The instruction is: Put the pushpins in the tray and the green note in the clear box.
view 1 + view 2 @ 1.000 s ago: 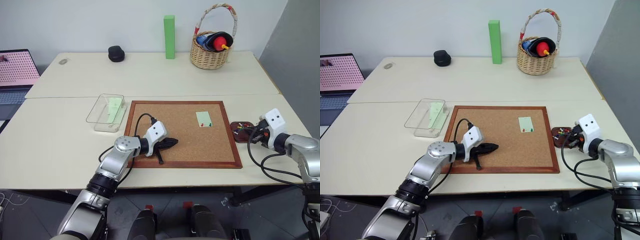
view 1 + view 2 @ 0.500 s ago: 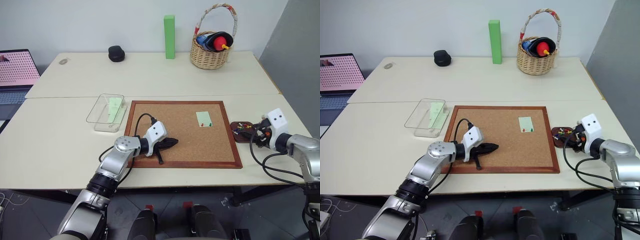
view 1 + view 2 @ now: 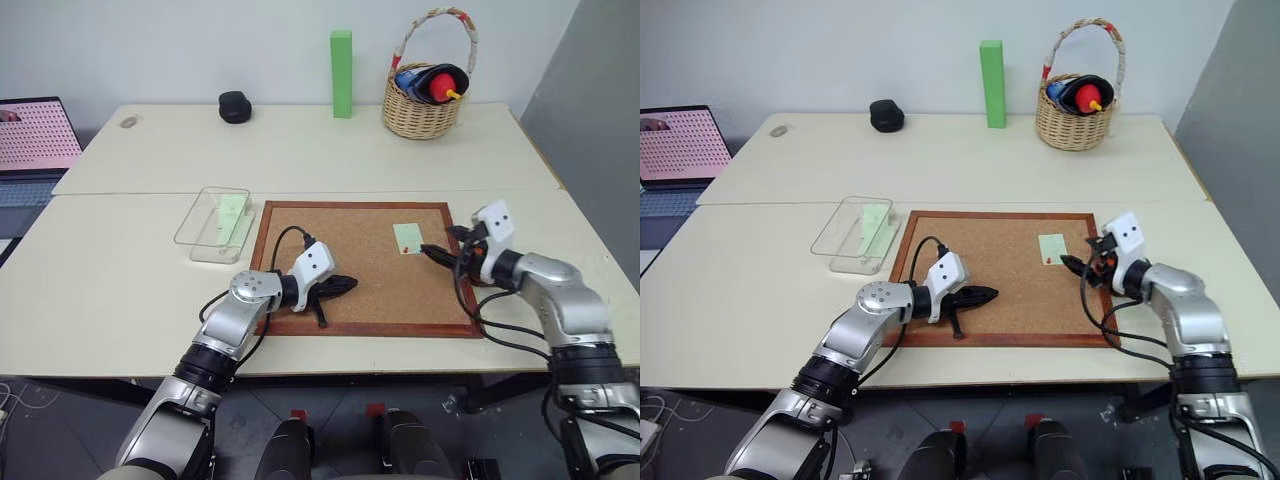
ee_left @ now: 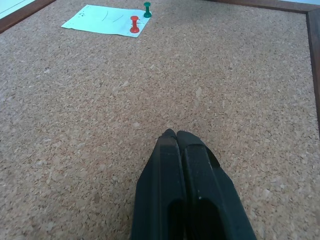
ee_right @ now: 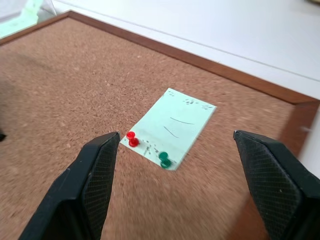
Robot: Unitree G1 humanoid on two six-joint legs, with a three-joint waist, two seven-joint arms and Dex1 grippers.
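The green note [image 5: 174,126] lies on the corkboard [image 3: 360,285] near its right side. Two pushpins stand at one edge of the note, a red one [image 5: 132,138] and a green one [image 5: 164,159]. My right gripper [image 3: 441,252] hovers open just right of the note and points at it, with nothing between its fingers [image 5: 98,170]. My left gripper [image 3: 350,284] rests shut and empty on the board's front left part, far from the note [image 4: 107,20]. The clear box [image 3: 205,232] sits left of the board with a pale green slip inside. My right hand hides the tray.
A wicker basket [image 3: 425,100] with toys, a tall green block [image 3: 341,60] and a small black object [image 3: 235,106] stand along the table's far edge. A laptop [image 3: 30,140] sits at the far left.
My right gripper has swung left from beside the tray to over the corkboard's right edge, near the note, and now stands open. The left arm has kept still.
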